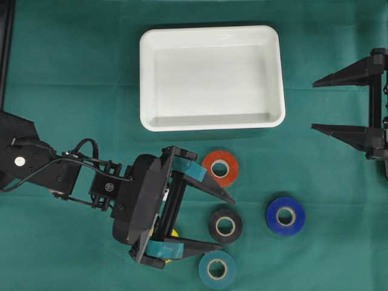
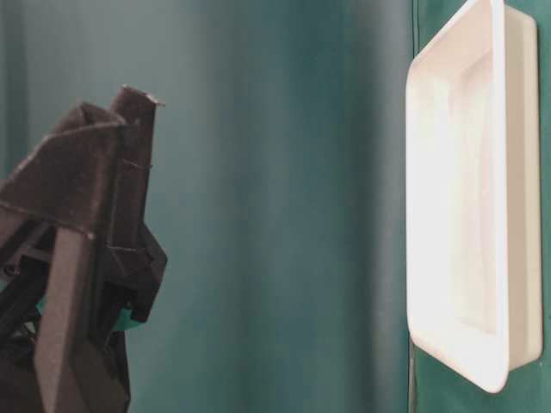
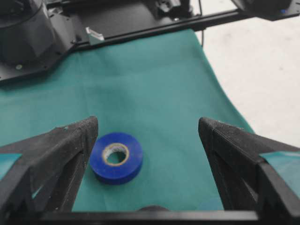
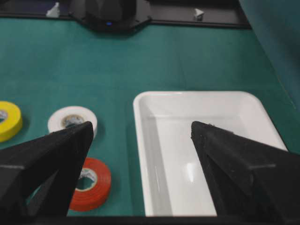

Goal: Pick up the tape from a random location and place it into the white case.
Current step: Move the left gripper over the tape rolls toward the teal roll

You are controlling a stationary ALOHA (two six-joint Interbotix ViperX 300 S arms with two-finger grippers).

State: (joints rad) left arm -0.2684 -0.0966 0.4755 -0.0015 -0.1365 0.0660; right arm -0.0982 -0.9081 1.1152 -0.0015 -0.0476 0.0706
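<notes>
Overhead: the left pincer (image 1: 225,222) stands wide open over the black tape roll (image 1: 225,225); red (image 1: 220,168), teal (image 1: 217,269) and blue (image 1: 285,215) rolls lie nearby on the green-clothed desk (image 1: 73,91), below the empty shallow white plastic case (image 1: 211,77). The right pincer (image 1: 315,104) is open and empty.

Table-level: the case and a black pincer show.

Left wrist: the blue roll sits beside one finger (image 3: 70,140).

Right wrist: white (image 4: 72,121) and yellow (image 4: 8,120) rolls appear.

The rolls look light, stiff and smooth-sided; gripping across the outer rim should hold.
</notes>
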